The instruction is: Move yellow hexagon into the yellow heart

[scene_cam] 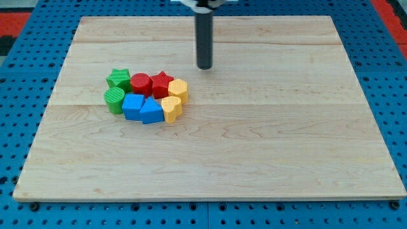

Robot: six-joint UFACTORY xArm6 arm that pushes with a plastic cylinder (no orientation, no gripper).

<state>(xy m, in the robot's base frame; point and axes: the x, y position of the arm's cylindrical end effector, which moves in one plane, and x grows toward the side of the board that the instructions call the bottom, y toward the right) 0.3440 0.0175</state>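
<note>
Yellow heart (171, 108) lies nearest on the wooden surface (267, 152), touching the yellow hexagon (179, 89) behind it, so we judge little remains, our gripperless tip (204, 67) standing apart beyond, needing repositioning behind the hexagon.

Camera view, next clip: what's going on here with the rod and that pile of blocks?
A single arm ending in a dark rod is working over a wooden board. My tip sits up and to the right of the cluster of blocks, touching none of them. The yellow hexagon is at the cluster's right edge, directly above the yellow heart and seemingly touching it. Packed beside them are a red star, red cylinder, green star, green cylinder and two blue blocks.
</note>
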